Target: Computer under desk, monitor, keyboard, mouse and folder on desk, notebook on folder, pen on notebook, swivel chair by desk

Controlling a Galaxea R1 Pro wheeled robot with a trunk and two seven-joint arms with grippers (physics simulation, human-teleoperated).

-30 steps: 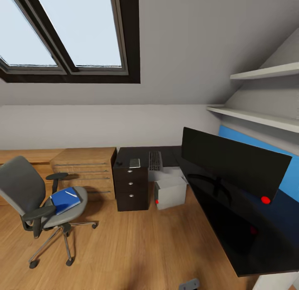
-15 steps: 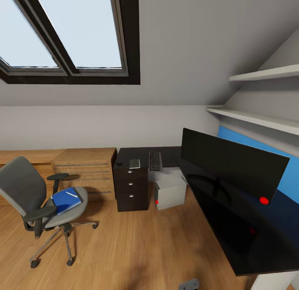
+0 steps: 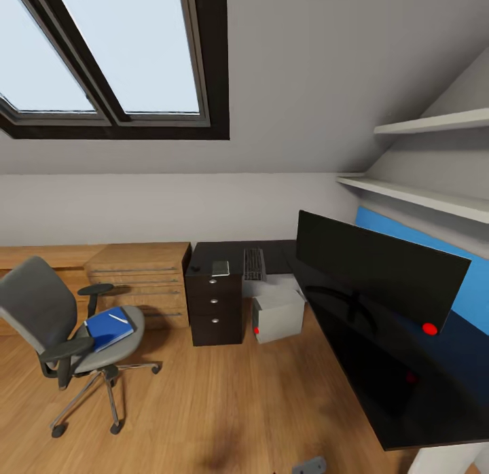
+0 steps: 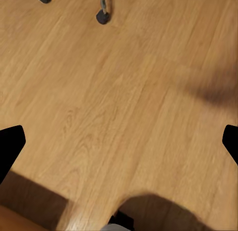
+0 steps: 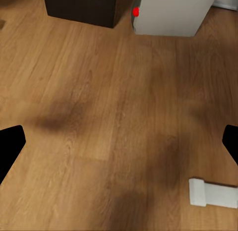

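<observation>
The view has drifted slightly as the robot backs away, the folder (image 3: 107,326) waiting on the swivel chair (image 3: 47,324) beside the tabletop (image 3: 380,386), both jaws wide open, empty

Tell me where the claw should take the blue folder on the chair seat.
Probably the folder's front edge, coming from the open seat front: it lies flat on the swivel chair, between the armrests and before the backrest. The pen lies loose on top, so lift level.
</observation>
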